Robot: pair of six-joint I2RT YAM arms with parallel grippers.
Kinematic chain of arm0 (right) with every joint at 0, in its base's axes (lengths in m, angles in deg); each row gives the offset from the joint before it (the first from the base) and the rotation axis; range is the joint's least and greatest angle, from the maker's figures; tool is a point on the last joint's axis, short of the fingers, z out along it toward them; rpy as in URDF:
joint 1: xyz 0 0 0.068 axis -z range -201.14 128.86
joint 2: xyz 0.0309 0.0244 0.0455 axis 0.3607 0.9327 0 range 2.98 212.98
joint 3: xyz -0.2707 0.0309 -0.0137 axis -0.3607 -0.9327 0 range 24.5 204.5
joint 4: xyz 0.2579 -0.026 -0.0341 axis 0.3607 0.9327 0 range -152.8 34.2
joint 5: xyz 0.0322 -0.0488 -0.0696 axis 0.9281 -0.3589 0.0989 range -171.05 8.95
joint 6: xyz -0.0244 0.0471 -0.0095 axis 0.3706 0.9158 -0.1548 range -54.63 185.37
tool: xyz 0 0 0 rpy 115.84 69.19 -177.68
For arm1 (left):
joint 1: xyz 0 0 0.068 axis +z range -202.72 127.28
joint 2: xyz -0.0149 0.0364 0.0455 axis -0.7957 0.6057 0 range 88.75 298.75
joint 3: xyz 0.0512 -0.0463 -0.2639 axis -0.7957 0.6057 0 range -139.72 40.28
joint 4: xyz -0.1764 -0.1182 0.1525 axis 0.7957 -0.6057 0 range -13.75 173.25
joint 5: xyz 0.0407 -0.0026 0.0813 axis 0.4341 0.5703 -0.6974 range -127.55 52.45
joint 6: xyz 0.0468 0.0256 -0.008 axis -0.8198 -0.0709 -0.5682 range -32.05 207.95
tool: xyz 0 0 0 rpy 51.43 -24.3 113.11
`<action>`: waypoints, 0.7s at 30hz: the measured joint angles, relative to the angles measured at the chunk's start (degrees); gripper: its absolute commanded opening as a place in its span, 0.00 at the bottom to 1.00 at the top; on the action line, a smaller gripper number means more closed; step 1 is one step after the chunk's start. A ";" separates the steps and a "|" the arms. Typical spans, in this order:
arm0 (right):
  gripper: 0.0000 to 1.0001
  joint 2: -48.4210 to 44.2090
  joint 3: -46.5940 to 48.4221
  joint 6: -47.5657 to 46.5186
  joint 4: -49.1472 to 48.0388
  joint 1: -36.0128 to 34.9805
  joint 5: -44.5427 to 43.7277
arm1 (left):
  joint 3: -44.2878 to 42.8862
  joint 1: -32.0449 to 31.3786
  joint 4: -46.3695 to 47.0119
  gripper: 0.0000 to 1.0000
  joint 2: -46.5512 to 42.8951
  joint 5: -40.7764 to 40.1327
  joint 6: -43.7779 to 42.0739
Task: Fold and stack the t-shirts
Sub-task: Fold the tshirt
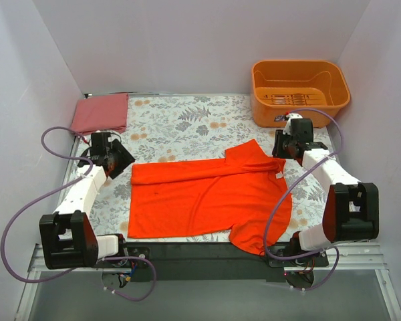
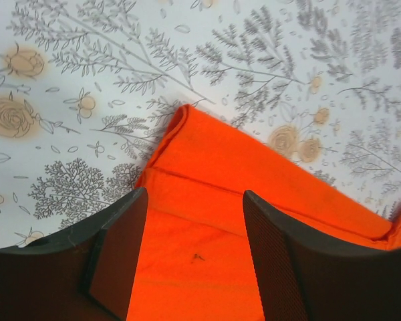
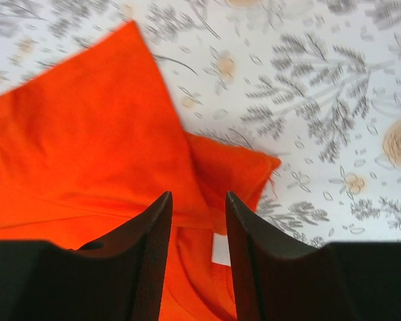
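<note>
A vivid orange-red t-shirt (image 1: 207,197) lies on the flowered tablecloth, its far long edge folded over toward the middle. A duller pinkish-red t-shirt (image 1: 100,112) rests as a folded rectangle at the far left corner. My left gripper (image 1: 123,160) hovers open over the orange shirt's far left corner (image 2: 187,167), with cloth below the gap and nothing pinched. At the shirt's collar end, my right gripper (image 1: 281,148) is open too, its fingers (image 3: 150,247) apart above the neck with its white label (image 3: 220,249).
An orange plastic tub (image 1: 299,90) stands at the far right corner. White walls enclose the table on three sides. The shirt's near sleeve (image 1: 250,241) hangs over the black front rail (image 1: 187,251). Purple cables loop beside both arms.
</note>
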 measured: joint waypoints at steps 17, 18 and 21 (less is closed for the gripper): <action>0.43 19.17 15.26 -4.66 -1.68 -13.11 2.62 | 9.88 -10.54 6.10 0.58 -7.43 1.18 -5.68; 0.44 20.33 15.89 -4.79 -1.66 -13.46 2.62 | 10.25 -10.84 6.36 0.58 -7.91 1.03 -5.86; 0.44 23.30 17.73 -5.49 -1.75 -14.12 2.08 | 10.93 -11.23 7.28 0.57 -8.81 0.70 -6.19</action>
